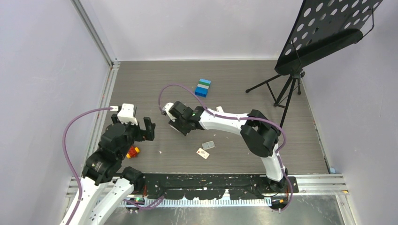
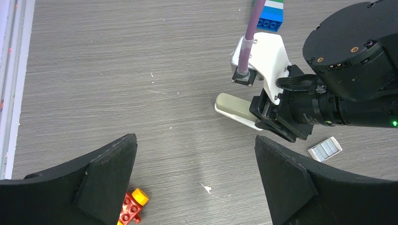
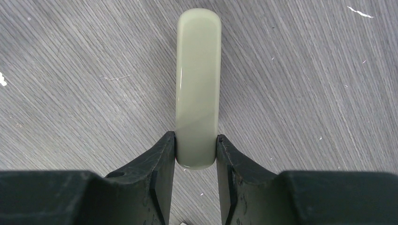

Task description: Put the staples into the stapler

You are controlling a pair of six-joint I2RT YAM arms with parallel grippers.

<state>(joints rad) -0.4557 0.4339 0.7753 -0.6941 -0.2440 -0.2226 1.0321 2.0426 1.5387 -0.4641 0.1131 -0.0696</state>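
Right gripper [image 3: 196,151] is seen clamped across the near end of the stapler [image 3: 197,70], olive-beige top facing the wrist camera, bar pointing away from the fingers near the middle of the grey table [image 1: 141,79]; contact with the table cannot be told. Staples are seen lying nearer the arm bases, white box [image 1: 202,153] with the grey insert [image 1: 208,145] just beside it, both apart from the stapler. Left gripper [image 2: 196,159] is held spread wide, with red-yellow toy bricks [image 2: 132,206] close by.
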